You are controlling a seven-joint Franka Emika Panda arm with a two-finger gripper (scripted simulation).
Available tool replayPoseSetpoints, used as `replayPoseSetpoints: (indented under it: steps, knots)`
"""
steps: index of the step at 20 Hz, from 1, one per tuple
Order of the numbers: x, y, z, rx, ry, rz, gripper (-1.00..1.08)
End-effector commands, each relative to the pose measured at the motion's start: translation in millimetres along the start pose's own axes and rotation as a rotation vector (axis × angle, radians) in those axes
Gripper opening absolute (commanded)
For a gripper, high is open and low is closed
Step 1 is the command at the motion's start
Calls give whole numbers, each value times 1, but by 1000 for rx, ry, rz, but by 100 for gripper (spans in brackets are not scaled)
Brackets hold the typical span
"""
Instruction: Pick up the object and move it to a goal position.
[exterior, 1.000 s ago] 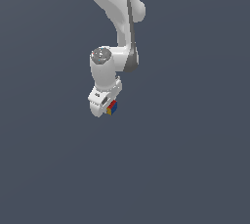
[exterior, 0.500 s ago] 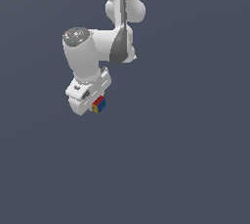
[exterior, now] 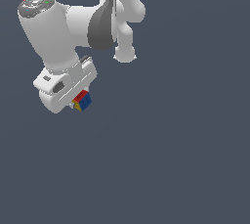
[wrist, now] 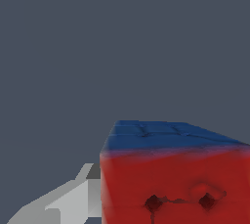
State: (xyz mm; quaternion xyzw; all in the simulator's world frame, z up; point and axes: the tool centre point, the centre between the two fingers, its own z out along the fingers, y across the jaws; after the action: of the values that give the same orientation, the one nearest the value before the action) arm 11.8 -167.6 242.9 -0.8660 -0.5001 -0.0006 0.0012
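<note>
The object is a tiny puzzle cube [exterior: 82, 100] with red, blue and yellow faces. It sits under my white gripper [exterior: 78, 101], which is shut on it and holds it in the air toward the exterior view's left. In the wrist view the cube [wrist: 171, 174] fills the lower part close up, with a red face and a blue face showing. One grey-white finger [wrist: 73, 201] shows beside it. The other finger is hidden behind the cube.
The white arm [exterior: 93, 22] reaches down from the top of the exterior view. Everything around is a plain dark grey background with no other objects in sight.
The gripper has moved toward the exterior view's left and upward with the cube still in it. The wrist has swung closer to the camera.
</note>
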Motion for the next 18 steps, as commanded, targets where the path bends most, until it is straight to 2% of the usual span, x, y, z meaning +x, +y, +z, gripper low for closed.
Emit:
replayPoseSetpoints:
  steps: [1, 10, 18]
  knots:
    - [-4, 12, -17, -1, 0, 0, -100]
    - [-14, 48, -63, -1, -1, 0, -100]
    - [-19, 67, -86, -1, -2, 1, -100]
